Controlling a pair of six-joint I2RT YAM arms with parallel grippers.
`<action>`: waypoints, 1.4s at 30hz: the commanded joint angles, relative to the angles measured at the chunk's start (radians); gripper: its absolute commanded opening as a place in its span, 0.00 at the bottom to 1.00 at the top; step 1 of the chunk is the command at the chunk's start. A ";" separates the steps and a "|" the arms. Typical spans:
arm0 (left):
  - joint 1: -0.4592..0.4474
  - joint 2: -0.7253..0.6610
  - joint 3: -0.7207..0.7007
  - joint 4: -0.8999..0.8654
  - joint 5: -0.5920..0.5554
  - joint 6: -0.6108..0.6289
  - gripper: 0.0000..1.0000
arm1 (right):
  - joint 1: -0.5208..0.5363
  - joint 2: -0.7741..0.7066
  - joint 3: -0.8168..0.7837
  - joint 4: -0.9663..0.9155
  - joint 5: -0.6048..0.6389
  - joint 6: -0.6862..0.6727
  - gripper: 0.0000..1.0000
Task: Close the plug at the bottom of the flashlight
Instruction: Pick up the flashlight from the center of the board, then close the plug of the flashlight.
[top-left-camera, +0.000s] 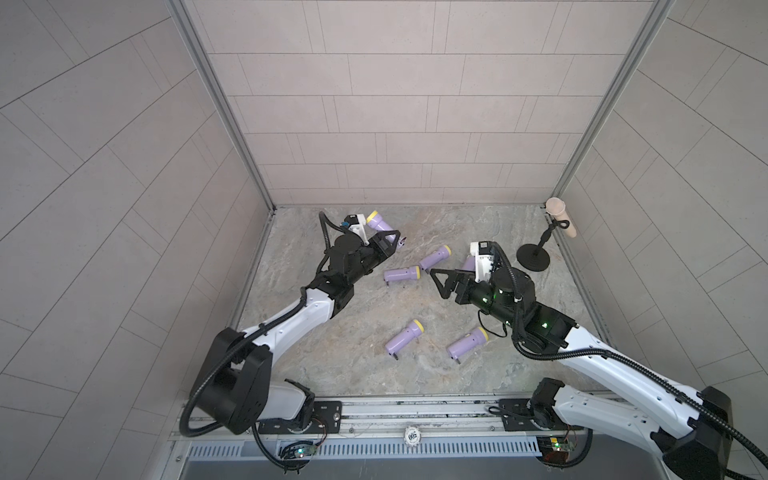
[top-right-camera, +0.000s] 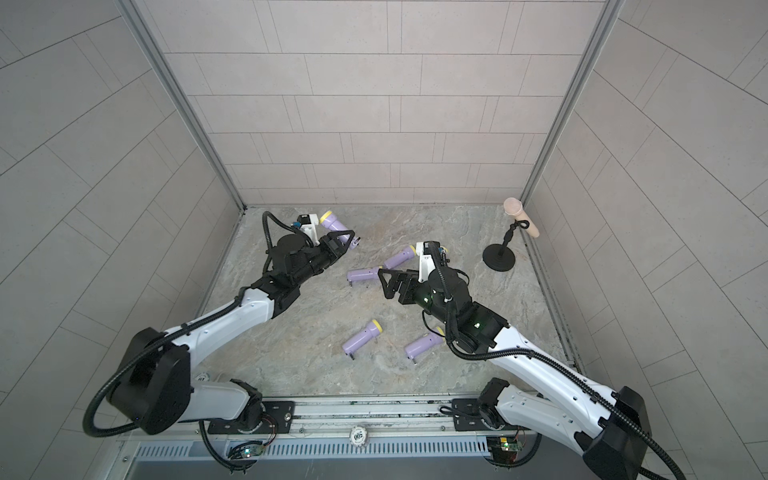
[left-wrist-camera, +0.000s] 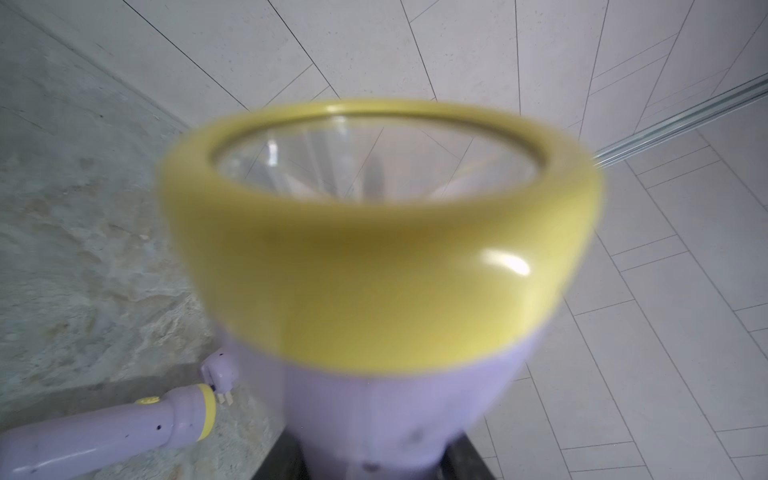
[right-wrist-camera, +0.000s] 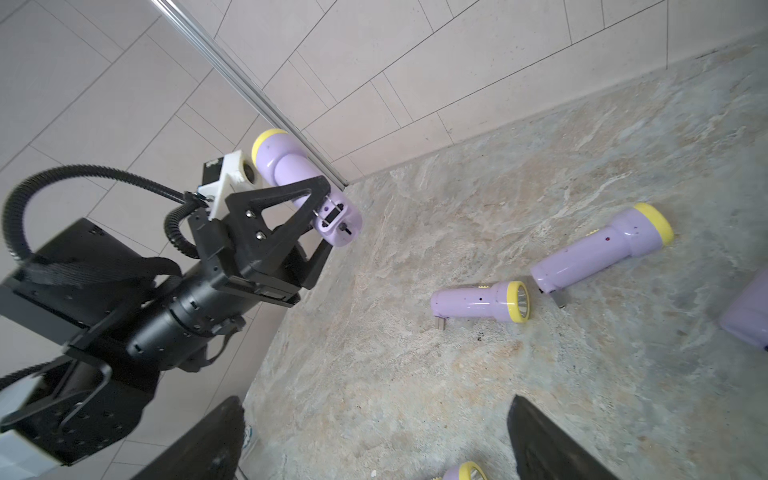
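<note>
- Landmark: black stand (top-left-camera: 533, 257), 1 pc, carrying 1 beige mic-like item (top-left-camera: 559, 216).
- Held flashlight (top-left-camera: 382, 225): 1 pc, lifted off the table (top-left-camera: 332, 374). It sits well apart from the stand, across on the L arm's side and about as far back.
- L gripper (top-left-camera: 392, 237): fingers clamped on the held flashlight's barrel, near the base end.
- Plug (right-wrist-camera: 330, 210): at the base end, prongs look folded out, not yet shut.
- R gripper (top-left-camera: 436, 284): fingers spread wide, nothing in them. It hovers between the stand and the held flashlight.
- Handling (est.): hard glossy plastic, light, stiff, prob. slippery. Lens and thin prongs are the delicate bits. Hold the narrow barrel, leave the base clear, press the plug's flat side.
- Loose flashlights (top-left-camera: 401, 274): 5 on the table, 1 half hidden under the R wrist. Total incl. the held one: 6.
</note>
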 joint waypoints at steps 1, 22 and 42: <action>0.005 0.083 -0.035 0.377 0.061 -0.207 0.00 | -0.017 0.002 -0.031 0.160 -0.026 0.179 1.00; -0.032 0.142 -0.044 0.338 0.136 -0.286 0.00 | -0.063 0.237 -0.131 0.612 -0.157 0.497 1.00; -0.039 0.170 -0.050 0.441 0.141 -0.365 0.00 | -0.128 0.648 -0.241 1.380 -0.205 0.701 1.00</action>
